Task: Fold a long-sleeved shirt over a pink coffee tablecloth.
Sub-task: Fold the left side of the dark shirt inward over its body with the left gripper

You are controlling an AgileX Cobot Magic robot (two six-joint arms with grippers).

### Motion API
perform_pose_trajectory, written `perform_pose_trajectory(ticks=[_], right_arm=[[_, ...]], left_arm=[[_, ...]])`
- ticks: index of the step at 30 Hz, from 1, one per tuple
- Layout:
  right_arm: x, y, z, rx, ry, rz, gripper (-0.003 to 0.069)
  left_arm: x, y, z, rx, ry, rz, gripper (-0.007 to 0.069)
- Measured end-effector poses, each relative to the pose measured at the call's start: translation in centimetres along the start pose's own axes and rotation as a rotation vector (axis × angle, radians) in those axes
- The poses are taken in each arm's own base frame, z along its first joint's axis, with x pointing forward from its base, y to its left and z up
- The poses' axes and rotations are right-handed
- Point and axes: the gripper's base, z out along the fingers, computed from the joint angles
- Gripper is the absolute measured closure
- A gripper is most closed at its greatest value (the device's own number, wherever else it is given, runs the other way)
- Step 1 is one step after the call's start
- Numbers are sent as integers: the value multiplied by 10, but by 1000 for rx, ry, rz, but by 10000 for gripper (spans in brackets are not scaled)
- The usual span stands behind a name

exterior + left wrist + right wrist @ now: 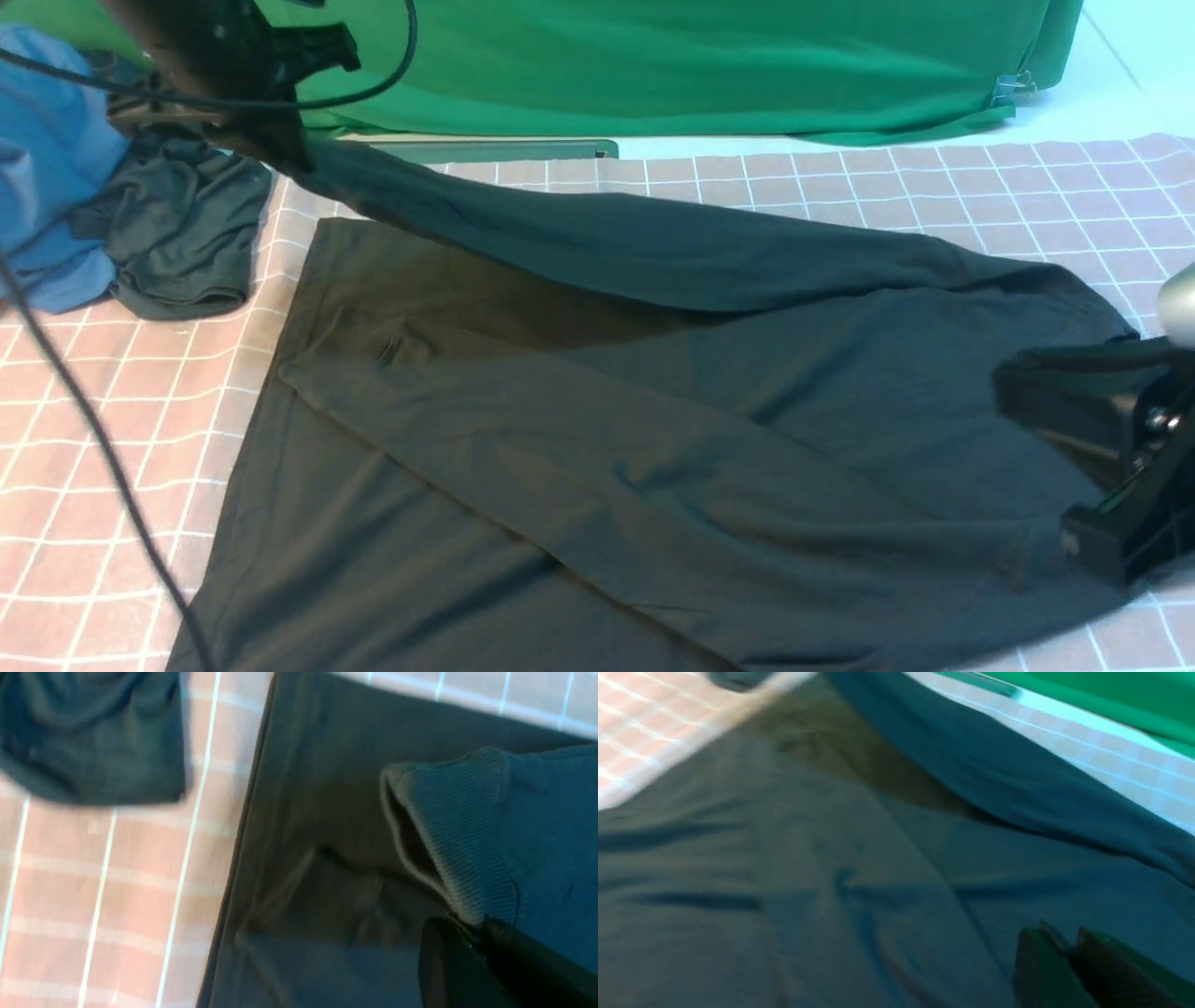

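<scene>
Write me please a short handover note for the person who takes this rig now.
The left pincer: shut on the sleeve cuff, sleeve lifted and stretched across.
The right pincer: above the long-sleeved shirt at its right end; grip unclear.
Shirt lies flat on the pink tablecloth.
Done: the other sleeve lies across the body.
Left: lay down the held sleeve, then fold the body.
</scene>
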Motion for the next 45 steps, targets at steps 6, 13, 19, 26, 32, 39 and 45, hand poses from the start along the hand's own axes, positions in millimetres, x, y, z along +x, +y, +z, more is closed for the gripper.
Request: perform_pose_trajectory(ticks=[6,13,19,26,32,39,45], right_arm=[[4,-19,0,123,44,45,533],[4,-31,0,197,49,70,613],[4,-34,-1,210,43,74,615],[4,-34,-1,213,42,69,613],[4,-34,-1,213,42,69,608],[4,-34,-1,212,41,69,603],[3,-34,-1,211,38,70,589]], left_arm=[[49,12,-14,-25,91,-33,594],[106,11,-7,-44,180,-43,594],[128,19,13,-80,241,-67,594],[134,21,17,-83,246,-76,594],[137,21,-2,-67,216,-97,594],[149,26,0,-99,278,-109,594],[158,29,13,-94,280,-111,571]])
